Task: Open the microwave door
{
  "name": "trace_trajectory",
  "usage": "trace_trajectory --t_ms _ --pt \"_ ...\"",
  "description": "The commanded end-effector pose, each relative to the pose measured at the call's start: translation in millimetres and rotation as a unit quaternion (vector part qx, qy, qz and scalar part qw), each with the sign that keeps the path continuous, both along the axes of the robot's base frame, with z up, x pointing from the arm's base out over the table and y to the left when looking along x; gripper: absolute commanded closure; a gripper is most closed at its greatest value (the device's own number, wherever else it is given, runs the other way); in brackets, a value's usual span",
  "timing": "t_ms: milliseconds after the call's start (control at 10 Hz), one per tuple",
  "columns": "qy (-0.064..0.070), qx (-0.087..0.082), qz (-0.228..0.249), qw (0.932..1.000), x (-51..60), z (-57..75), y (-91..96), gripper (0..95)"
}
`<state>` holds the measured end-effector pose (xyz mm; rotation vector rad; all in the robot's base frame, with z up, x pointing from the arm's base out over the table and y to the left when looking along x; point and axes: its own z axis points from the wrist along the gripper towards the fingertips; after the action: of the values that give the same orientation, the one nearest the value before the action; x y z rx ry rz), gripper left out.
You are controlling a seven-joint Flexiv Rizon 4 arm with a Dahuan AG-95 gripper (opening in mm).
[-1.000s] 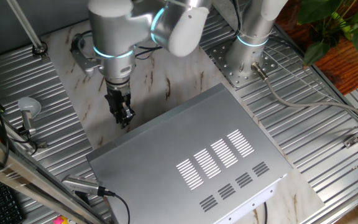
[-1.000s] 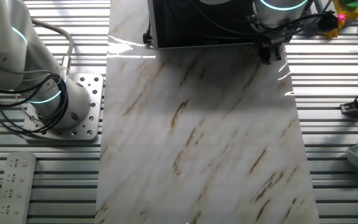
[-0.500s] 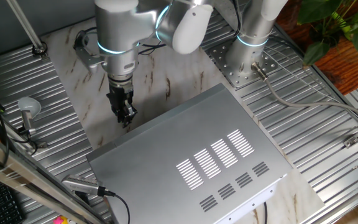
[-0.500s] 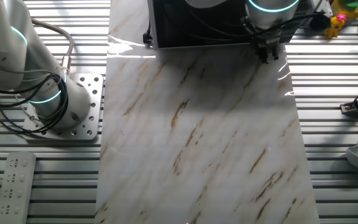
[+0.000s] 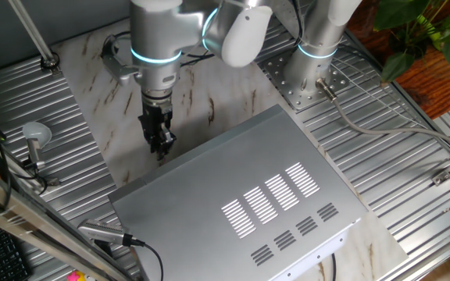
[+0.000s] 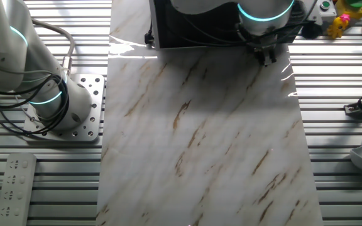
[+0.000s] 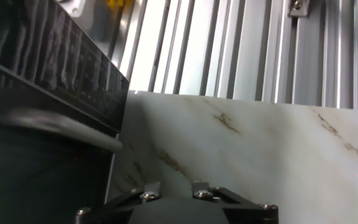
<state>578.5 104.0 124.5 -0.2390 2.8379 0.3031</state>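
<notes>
Microwave (image 5: 248,195) sits on the marble slab (image 6: 200,138), slotted silver top panel facing up in one fixed view; it fills the lower centre of that view. Microwave door (image 6: 193,28) is the black glassy panel at the top of the other fixed view, flush with the box front and apparently shut. Gripper (image 5: 161,144) hangs fingers-down just beside the front corner of the microwave, low over the slab; in the other fixed view it sits at the door's right end (image 6: 268,56), very near or touching the edge — contact cannot be confirmed. Hand view shows the dark door face (image 7: 48,81) at left with a pale blurred bar across it, possibly a handle or a reflection; both gripper fingertips are visible there, at the bottom edge. Finger spacing: cannot tell from any view whether spread or closed; nothing seen held. Judged step: approach and alignment at the door's free edge, opening not yet begun. Next move likely calls for hooking a finger behind that edge or handle, then pulling outward along the hinge arc. Risk: slipping off the edge.
</notes>
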Motion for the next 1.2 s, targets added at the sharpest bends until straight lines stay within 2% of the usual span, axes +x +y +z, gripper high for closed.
trace_trajectory --t_ms 100,600,1200 --pt "-0.003 0.003 -0.002 1.0 -2.2 -1.7 2.3 57.0" --pt "-0.008 0.018 -0.012 0.9997 -2.1 -0.1 10.4 57.0" --pt "-0.022 0.019 -0.017 0.9994 1.7 -4.1 23.2 57.0"
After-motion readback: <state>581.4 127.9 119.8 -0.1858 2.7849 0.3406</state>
